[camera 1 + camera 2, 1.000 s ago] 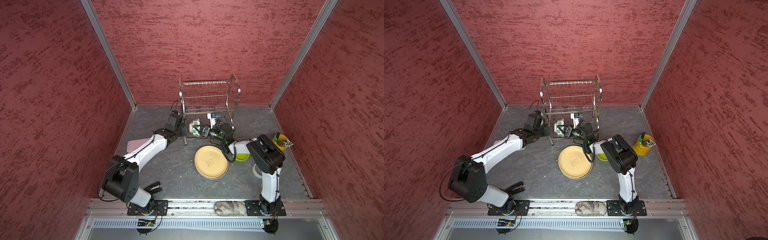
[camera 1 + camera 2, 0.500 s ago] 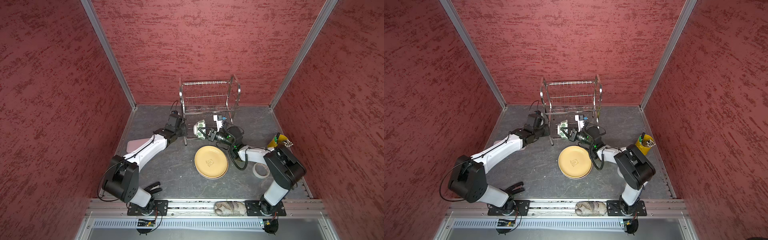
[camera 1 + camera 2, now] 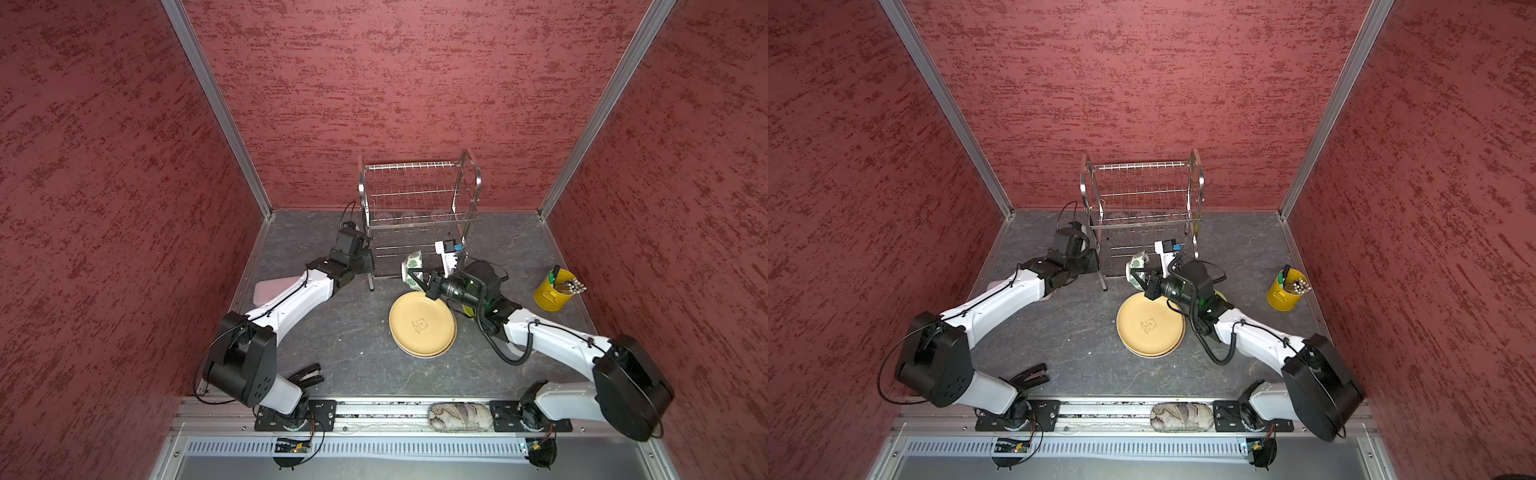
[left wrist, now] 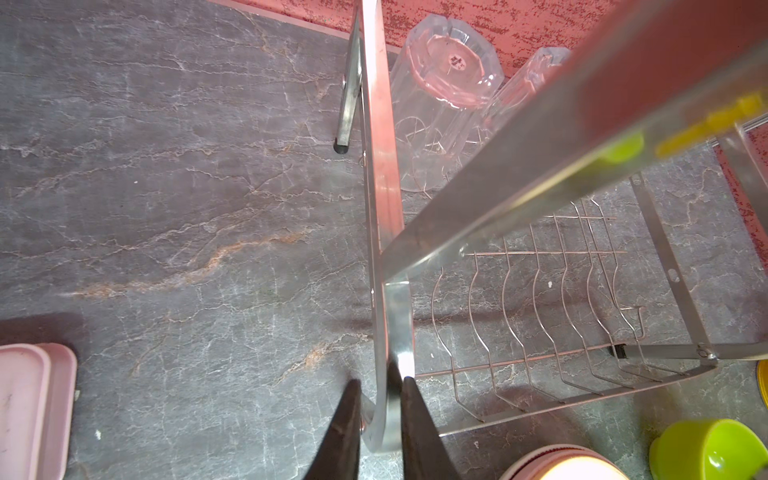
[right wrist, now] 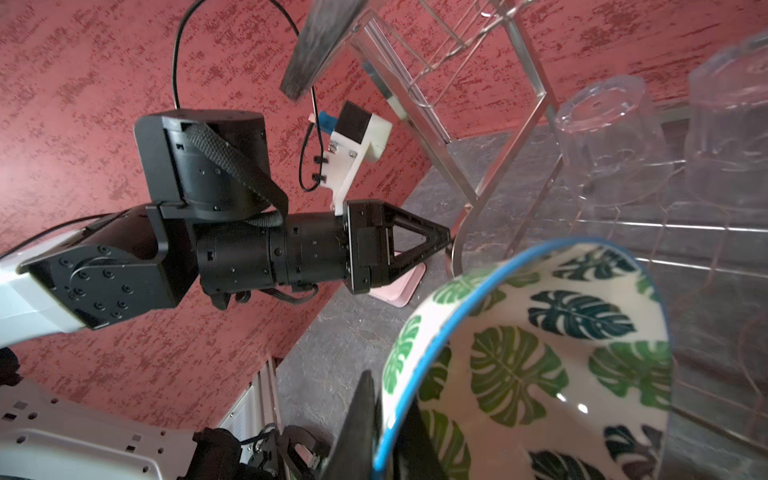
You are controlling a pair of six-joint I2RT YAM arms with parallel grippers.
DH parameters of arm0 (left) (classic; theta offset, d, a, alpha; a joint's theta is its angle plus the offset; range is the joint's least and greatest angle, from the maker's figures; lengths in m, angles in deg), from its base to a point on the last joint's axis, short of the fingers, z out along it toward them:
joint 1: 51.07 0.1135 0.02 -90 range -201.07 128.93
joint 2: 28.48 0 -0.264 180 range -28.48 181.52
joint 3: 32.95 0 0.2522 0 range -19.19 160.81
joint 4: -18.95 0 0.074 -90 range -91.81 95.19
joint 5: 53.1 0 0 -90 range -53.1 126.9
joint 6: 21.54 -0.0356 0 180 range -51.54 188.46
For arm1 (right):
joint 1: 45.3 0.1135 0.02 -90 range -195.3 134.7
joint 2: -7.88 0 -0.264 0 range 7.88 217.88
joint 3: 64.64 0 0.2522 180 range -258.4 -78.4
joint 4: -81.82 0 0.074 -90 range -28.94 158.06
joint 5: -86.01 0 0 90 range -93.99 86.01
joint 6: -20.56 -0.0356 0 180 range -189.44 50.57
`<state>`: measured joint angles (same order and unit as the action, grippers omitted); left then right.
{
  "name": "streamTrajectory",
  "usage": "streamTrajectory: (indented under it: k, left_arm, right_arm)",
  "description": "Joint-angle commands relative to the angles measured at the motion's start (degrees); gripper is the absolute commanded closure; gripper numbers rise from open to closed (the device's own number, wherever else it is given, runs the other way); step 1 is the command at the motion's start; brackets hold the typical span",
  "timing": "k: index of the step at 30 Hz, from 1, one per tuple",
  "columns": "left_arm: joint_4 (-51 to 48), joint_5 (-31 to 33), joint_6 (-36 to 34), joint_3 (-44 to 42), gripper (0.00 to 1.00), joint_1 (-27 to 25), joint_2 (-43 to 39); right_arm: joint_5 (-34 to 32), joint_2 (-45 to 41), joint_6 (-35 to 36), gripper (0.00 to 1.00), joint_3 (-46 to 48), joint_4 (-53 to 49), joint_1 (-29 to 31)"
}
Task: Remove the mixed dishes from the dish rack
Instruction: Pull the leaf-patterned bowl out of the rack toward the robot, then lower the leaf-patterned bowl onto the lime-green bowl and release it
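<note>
The steel wire dish rack (image 3: 415, 195) (image 3: 1142, 191) stands at the back of the table, with clear tumblers (image 3: 409, 215) (image 4: 444, 104) (image 5: 611, 137) upside down on its tier. My left gripper (image 3: 368, 266) (image 3: 1094, 262) (image 4: 380, 380) is shut on the rack's left side frame, low near the front leg. My right gripper (image 3: 411, 276) (image 3: 1136, 274) (image 5: 386, 390) is shut on the rim of the green-leaf bowl (image 3: 413, 270) (image 3: 1138, 270) (image 5: 540, 365), which is tipped on its side at the rack's front. The tan-yellow bear plate (image 3: 422, 324) (image 3: 1150, 324) lies on the table on top of another plate. The lime-green bowl (image 4: 706, 449) (image 3: 1219, 296) sits beside it, mostly under my right arm.
A yellow bucket of utensils (image 3: 555, 291) (image 3: 1285, 291) stands at the right. A flat pink box (image 3: 272, 289) (image 4: 29, 407) lies under my left arm. A black stapler-like tool (image 3: 309, 374) and a rolled cloth (image 3: 459, 415) lie at the front edge. Red walls close in three sides.
My right arm's elbow swung out to the right and lower, and the green-leaf bowl moved with the gripper toward the front right of the rack. My left arm stayed put.
</note>
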<state>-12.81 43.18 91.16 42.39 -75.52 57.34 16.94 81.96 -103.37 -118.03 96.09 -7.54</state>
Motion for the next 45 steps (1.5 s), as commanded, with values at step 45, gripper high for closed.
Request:
streamTrajectory:
  k: [45]
  left_arm:
    - [4.2, -1.1, 1.6, -2.7, 0.8, 0.0, 0.3]
  right_arm:
    - [-44.0, 1.5, 12.2, 1.0, -11.3, -65.3, 0.4]
